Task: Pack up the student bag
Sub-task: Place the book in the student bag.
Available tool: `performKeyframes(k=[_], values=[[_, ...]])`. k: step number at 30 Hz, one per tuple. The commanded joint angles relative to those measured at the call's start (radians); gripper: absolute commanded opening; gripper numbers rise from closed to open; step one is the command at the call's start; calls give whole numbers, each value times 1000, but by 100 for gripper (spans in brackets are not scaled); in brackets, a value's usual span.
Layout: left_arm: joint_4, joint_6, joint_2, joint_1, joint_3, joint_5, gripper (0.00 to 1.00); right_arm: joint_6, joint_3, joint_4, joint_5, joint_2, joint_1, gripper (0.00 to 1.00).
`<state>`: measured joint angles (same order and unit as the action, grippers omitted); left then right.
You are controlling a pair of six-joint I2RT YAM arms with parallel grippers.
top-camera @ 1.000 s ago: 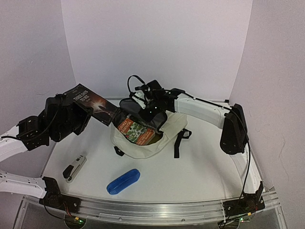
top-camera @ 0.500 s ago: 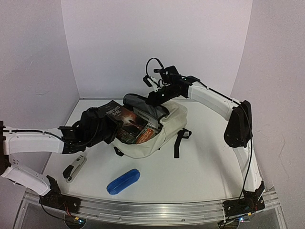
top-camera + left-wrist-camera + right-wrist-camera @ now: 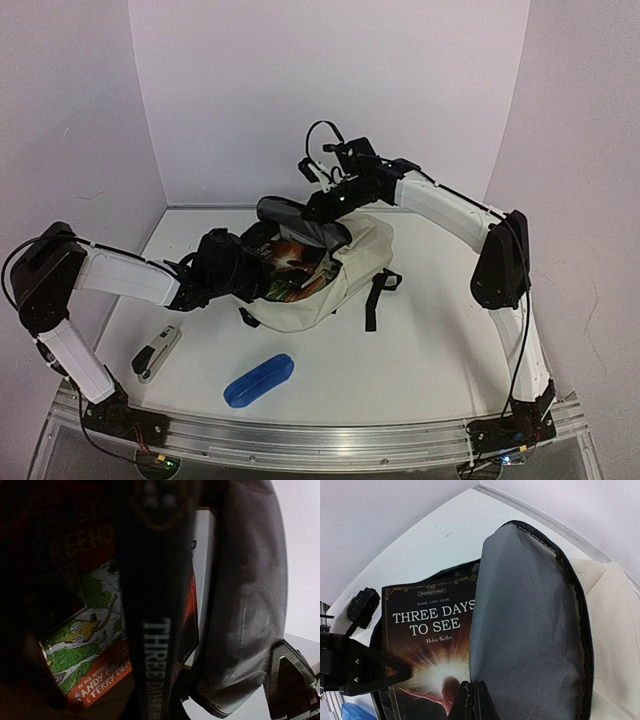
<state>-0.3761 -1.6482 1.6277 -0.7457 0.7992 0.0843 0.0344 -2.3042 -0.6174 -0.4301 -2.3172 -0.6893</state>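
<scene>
The cream student bag (image 3: 345, 285) lies mid-table with its mouth facing left. My right gripper (image 3: 322, 204) is shut on the edge of the bag's grey-lined flap (image 3: 530, 630) and holds it up; its fingertips (image 3: 465, 702) pinch the fabric. My left gripper (image 3: 243, 270) is shut on a black book, "Three Days to See" (image 3: 427, 640), which lies partly inside the opening. The book's spine (image 3: 155, 630) runs down the middle of the left wrist view and hides the fingers. An orange and green picture book (image 3: 90, 645) lies in the bag beneath it.
A blue pencil case (image 3: 259, 379) lies near the front edge. A white and black stapler (image 3: 157, 351) sits at the front left. The bag's black straps (image 3: 375, 295) trail to the right. White walls close in the back and both sides.
My left arm has swung right and down, carrying the black book from the far left into the bag's mouth. My right gripper lifted the flap, then held still.
</scene>
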Motion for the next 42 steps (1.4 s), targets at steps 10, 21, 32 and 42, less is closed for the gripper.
performKeyframes(k=[10,21,32,42], values=[[821,57,62,38,503,-41,55,4,23,70,-89,110,-1,0],[1235,296,144,87,819,-73,82,21,84,65,-124,139,-2,0],[1284,297,-2,92,663,-10,80,38,145,49,-155,165,-1,0],[1114,380,-96,228,468,-11,54,137,196,-23,-142,217,8,0]])
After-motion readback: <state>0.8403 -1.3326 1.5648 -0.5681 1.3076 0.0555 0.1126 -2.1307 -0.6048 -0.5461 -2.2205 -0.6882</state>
